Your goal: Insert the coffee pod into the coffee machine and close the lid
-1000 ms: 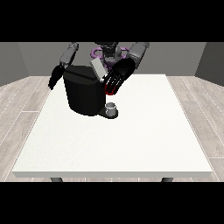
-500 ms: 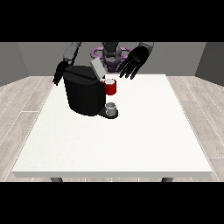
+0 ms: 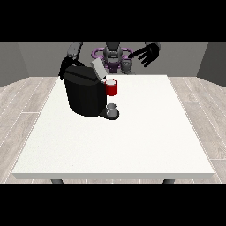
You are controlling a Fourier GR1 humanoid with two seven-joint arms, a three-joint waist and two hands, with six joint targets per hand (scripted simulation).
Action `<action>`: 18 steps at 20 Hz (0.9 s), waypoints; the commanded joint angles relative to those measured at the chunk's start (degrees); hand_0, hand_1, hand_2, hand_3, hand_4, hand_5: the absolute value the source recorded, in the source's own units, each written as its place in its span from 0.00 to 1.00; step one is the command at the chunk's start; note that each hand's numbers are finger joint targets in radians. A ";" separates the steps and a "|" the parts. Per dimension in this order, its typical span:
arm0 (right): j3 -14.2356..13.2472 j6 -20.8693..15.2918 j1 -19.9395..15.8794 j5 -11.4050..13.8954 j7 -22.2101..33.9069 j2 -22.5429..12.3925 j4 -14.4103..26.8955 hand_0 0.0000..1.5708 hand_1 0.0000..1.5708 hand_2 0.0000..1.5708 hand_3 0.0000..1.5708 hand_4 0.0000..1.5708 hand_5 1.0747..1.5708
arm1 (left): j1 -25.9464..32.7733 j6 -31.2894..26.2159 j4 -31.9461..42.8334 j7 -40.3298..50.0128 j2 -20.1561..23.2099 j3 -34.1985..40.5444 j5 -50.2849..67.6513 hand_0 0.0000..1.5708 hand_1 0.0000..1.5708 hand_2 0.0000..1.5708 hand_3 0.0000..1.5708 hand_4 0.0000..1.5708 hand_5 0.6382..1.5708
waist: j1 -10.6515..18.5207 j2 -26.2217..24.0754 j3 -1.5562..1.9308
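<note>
Pod [image 3: 111, 87] sits at machine [image 3: 85, 95], apart from raised hand [image 3: 148, 54].

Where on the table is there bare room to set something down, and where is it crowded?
The table is bare across its whole near half and along the view's right side, in front of and beside the coffee machine. It is crowded at the far left: the machine, its raised lid, the red pod and the small cup sit together.
</note>
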 commanded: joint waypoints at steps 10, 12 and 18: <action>5.28 8.01 -2.79 -2.50 4.98 0.21 -10.45 0.00 0.00 0.00 0.00 0.04 1.00 | 18.67 -4.95 0.13 -0.74 -3.92 4.01 8.32 0.00 0.00 0.00 0.00 0.25 1.00 | 5.75 -12.12 0.08; 5.33 10.39 -4.73 -2.04 5.87 -2.64 -10.17 0.00 0.00 0.00 0.00 0.10 1.00 | 18.01 -3.40 -1.74 0.98 -6.41 3.68 9.05 0.00 0.00 0.00 0.00 0.26 1.00 | 7.76 -12.49 0.10; 2.32 8.26 -6.15 -2.36 7.02 -3.04 -7.31 0.00 0.00 0.00 0.00 0.00 1.00 | 22.42 -4.09 -9.99 6.20 -8.30 -1.83 15.03 0.00 0.00 0.00 0.00 0.29 1.00 | 11.33 -12.07 0.13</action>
